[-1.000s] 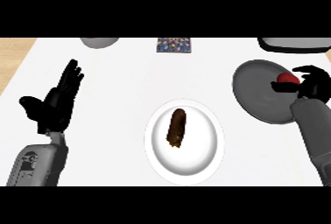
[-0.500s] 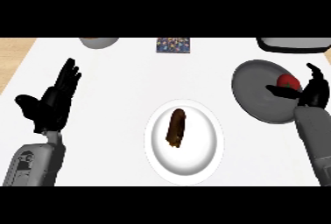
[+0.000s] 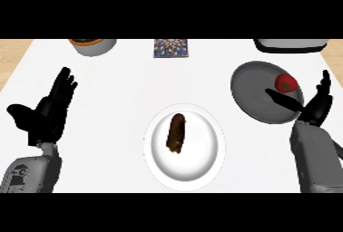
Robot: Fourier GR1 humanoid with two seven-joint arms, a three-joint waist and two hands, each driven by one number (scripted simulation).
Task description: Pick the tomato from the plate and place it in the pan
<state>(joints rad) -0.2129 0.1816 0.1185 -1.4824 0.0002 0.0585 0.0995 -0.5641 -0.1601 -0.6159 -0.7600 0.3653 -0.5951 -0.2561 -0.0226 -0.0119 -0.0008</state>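
The red tomato (image 3: 286,83) lies inside the dark grey pan (image 3: 258,97) at the right, free of any hold. Just below and to its right my right hand (image 3: 315,103) is open, fingers straight and thumb spread over the pan's lower rim, apart from the tomato. A white plate (image 3: 201,163) in the middle of the counter carries only a brown elongated food item (image 3: 177,132). My left hand (image 3: 46,113) rests open at the left, fingers pointing up.
A grey plant pot stands at the back left. A small patterned square (image 3: 171,47) lies at the back centre. Part of a dark grey and white object (image 3: 290,45) shows at the back right. Tan floor shows past the counter's left edge.
My right hand has opened and drawn back toward me, leaving the tomato in the pan. The view has shifted slightly to the right. My left hand has stayed still.
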